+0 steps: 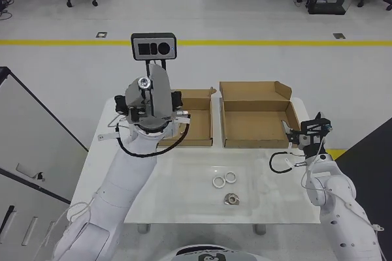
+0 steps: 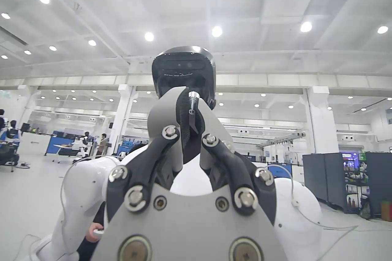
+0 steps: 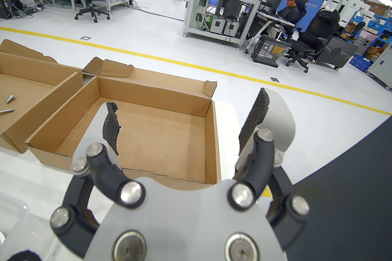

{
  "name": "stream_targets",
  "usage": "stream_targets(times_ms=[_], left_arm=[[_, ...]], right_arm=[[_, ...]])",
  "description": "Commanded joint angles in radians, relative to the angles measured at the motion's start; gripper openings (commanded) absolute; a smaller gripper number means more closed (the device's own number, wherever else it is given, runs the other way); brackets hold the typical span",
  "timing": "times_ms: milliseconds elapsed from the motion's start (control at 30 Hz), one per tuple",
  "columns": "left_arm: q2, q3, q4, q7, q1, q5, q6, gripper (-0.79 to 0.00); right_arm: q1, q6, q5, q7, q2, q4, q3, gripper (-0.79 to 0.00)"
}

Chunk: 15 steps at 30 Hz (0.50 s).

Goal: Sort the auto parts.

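My left gripper [image 2: 187, 113] is raised high above the table and points up, shut on a silver bolt [image 2: 192, 103] whose head sticks out past the fingertips. From above, this bolt [image 1: 144, 83] and the left gripper [image 1: 148, 87] hang near the left cardboard box [image 1: 200, 138]. Two more bolts [image 3: 9, 103] lie inside that box. My right gripper [image 3: 186, 115] stands open with nothing in it at the right side of the bare right box [image 3: 153, 136]. Two white rings [image 1: 224, 179] and a metal flanged part [image 1: 232, 198] lie on the table in front of the boxes.
The two open boxes [image 1: 255, 121] stand side by side at the table's back. The loose parts rest in a clear shallow tray [image 1: 183, 189]. A dark panel [image 1: 379, 156] lies off the right edge, and a grey cabinet [image 1: 19, 137] is at the left.
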Motion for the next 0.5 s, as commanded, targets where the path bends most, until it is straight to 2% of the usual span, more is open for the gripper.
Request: stream_targets(times_ms=[0, 267, 467], left_arm=[[-0.007, -0.014, 0.012, -0.003, 0.001, 0.056, 0.004, -0.785], [-0.014, -0.048, 0.059, 0.014, 0.003, 0.337, -0.014, -0.785], [-0.02, -0.044, 0.05, 0.021, 0.011, 0.326, -0.021, -0.785]], right_arm=[[0.0, 0.0, 0.0, 0.0, 0.0, 0.0, 0.0, 0.0], [0.0, 0.0, 0.0, 0.0, 0.0, 0.0, 0.0, 0.0], [0.0, 0.0, 0.0, 0.0, 0.0, 0.0, 0.0, 0.0]])
